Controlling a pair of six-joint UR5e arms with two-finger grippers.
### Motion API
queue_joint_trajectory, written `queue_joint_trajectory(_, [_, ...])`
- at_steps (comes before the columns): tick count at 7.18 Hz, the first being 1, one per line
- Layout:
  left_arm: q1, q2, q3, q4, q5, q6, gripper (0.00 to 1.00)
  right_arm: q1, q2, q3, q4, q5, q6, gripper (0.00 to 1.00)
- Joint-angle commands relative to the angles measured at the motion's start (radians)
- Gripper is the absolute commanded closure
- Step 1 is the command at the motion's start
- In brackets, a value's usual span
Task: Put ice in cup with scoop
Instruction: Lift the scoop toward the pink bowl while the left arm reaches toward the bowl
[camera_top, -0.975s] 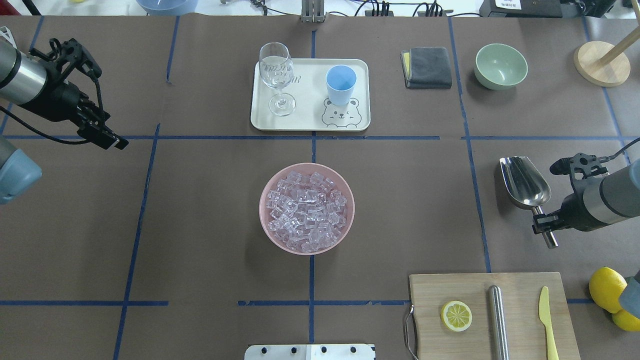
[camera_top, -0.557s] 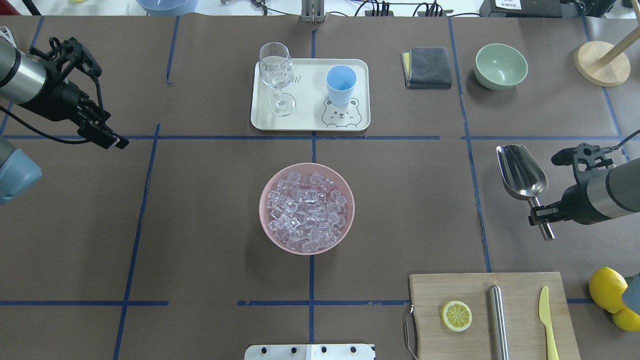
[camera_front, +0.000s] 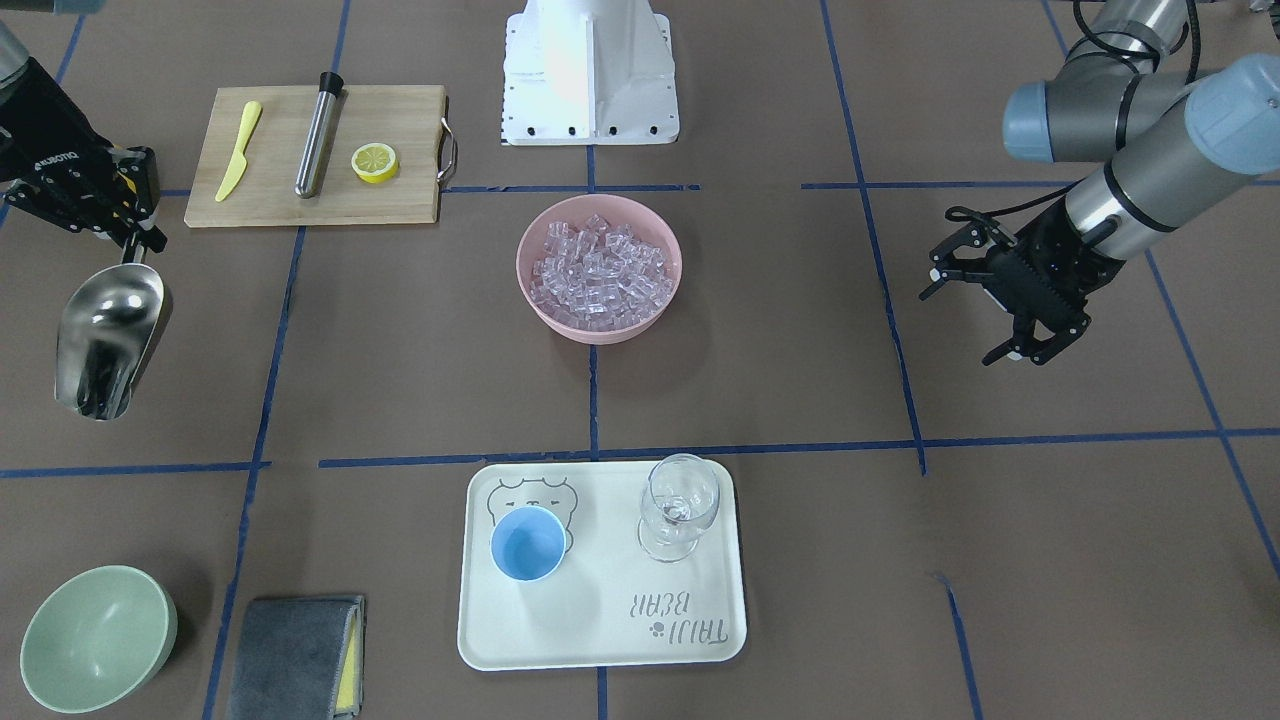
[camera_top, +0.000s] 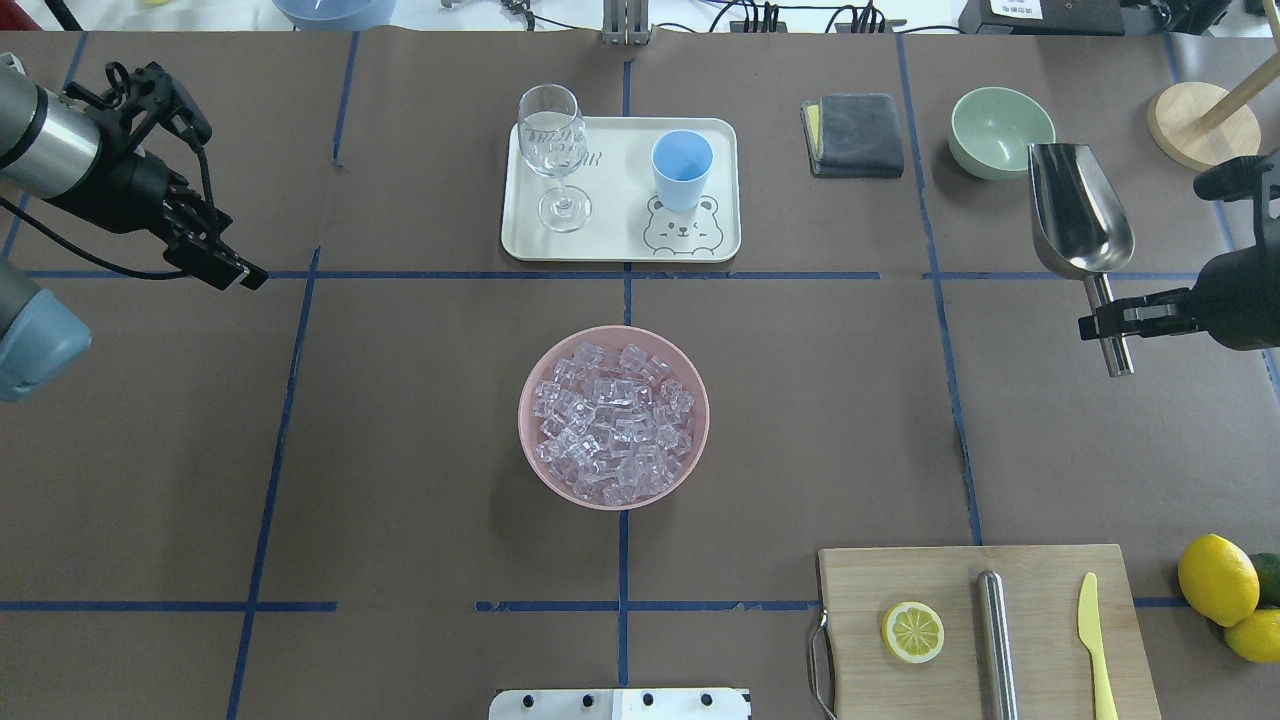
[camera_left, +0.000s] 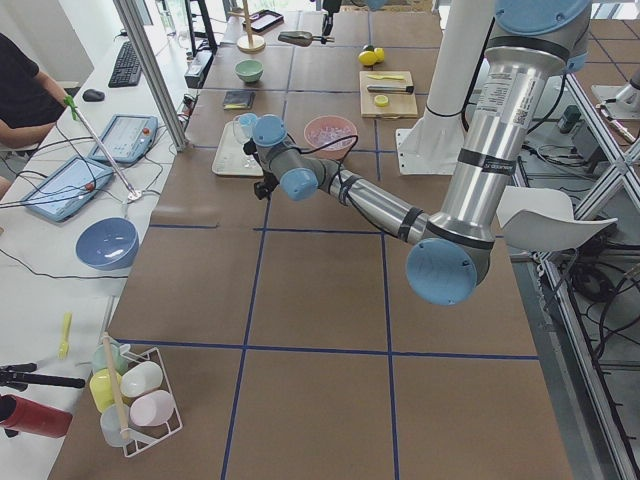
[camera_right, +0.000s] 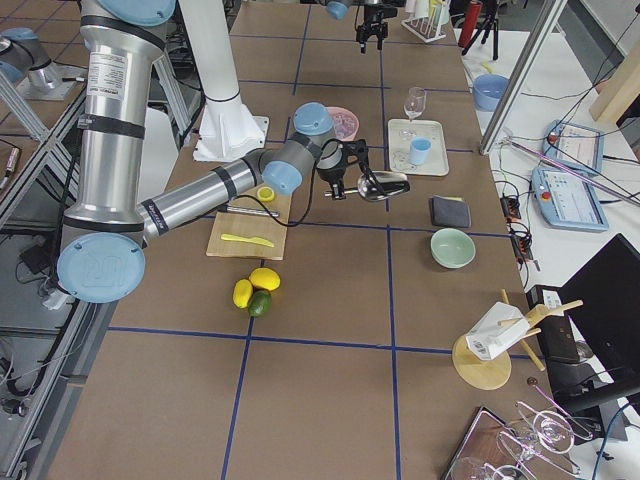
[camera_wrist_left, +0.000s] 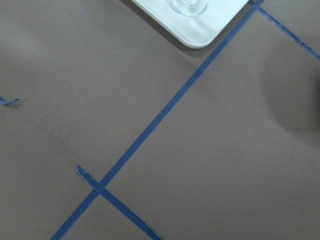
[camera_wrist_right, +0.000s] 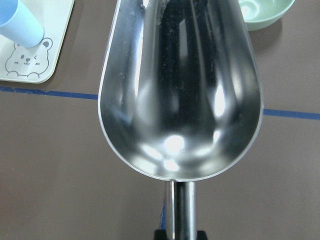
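**Right gripper** (camera_top: 1108, 322): closed on the thin rod handle of the scoop (camera_top: 1080, 220), near the rod's middle. It is held above the table (camera_top: 400, 450) at the robot's right edge.

**Scoop**: steel, trough facing up, mouth pointing away from the robot. The wrist view shows the trough (camera_wrist_right: 180, 90) empty. It hangs in the air near the pale green bowl (camera_top: 1001, 130) and well apart from the ice.

**Left gripper** (camera_front: 960, 320): fingers spread wide, nothing between them. It is raised over bare table on the robot's left, well apart from every item.

**Ice** (camera_top: 612, 420): many clear cubes heaped in a pink bowl (camera_top: 525, 420) at the table's centre.

**Cup** (camera_top: 682, 170): light blue, upright, nothing seen inside. It stands on the right half of a white tray (camera_top: 620, 210), just above the printed bear face. The tray lies beyond the pink bowl, on the side away from the robot.

**Wine glass** (camera_top: 552, 150): clear, stemmed, upright on the left half of the same tray, apart from the cup.

**Grey cloth** (camera_top: 855, 135): folded, lying between the tray and the green bowl.

**Cutting board** (camera_top: 950, 590): wooden, at the robot's near right. It carries a lemon slice (camera_top: 912, 631), a steel cylinder (camera_top: 995, 640) and a yellow knife (camera_top: 1095, 640), side by side and apart.

**Lemons** (camera_top: 1215, 578): whole, just beside the board's right edge.
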Motion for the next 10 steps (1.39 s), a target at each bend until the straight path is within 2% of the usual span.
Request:
queue_joint_trajectory(1, [0.000, -0.008, -0.004, 0.000, -0.002, -0.017, 0.00, -0.018, 0.039, 0.000, -0.048, -0.047, -0.097, 1.00])
queue_joint_trajectory(2, [0.000, -0.020, -0.004, 0.000, -0.002, -0.022, 0.00, -0.086, 0.045, 0.000, -0.093, -0.188, -0.212, 1.00])
queue_joint_trajectory(3, [0.011, -0.025, -0.002, 0.000, -0.002, -0.022, 0.00, -0.151, 0.060, 0.004, -0.208, -0.302, -0.314, 1.00])
queue_joint_trajectory(4, [0.023, -0.031, 0.001, 0.000, -0.002, -0.022, 0.00, -0.157, 0.144, 0.004, -0.346, -0.326, -0.375, 1.00])
queue_joint_trajectory(6, [0.028, -0.046, 0.010, -0.002, -0.002, -0.022, 0.00, -0.135, 0.343, 0.004, -0.640, -0.322, -0.702, 1.00])
queue_joint_trajectory(7, [0.044, -0.051, 0.010, -0.002, -0.002, -0.021, 0.00, -0.134, 0.402, 0.001, -0.726, -0.319, -0.804, 1.00])
queue_joint_trajectory(8, [0.076, -0.074, 0.012, -0.014, -0.002, -0.021, 0.00, -0.162, 0.431, 0.013, -0.765, -0.317, -0.835, 1.00])
queue_joint_trajectory(9, [0.101, -0.077, 0.019, -0.081, 0.005, -0.012, 0.00, -0.226, 0.448, 0.015, -0.769, -0.308, -0.837, 1.00])
queue_joint_trajectory(10, [0.133, -0.076, 0.022, -0.182, 0.052, -0.013, 0.00, -0.271, 0.476, 0.009, -0.779, -0.309, -0.839, 1.00])
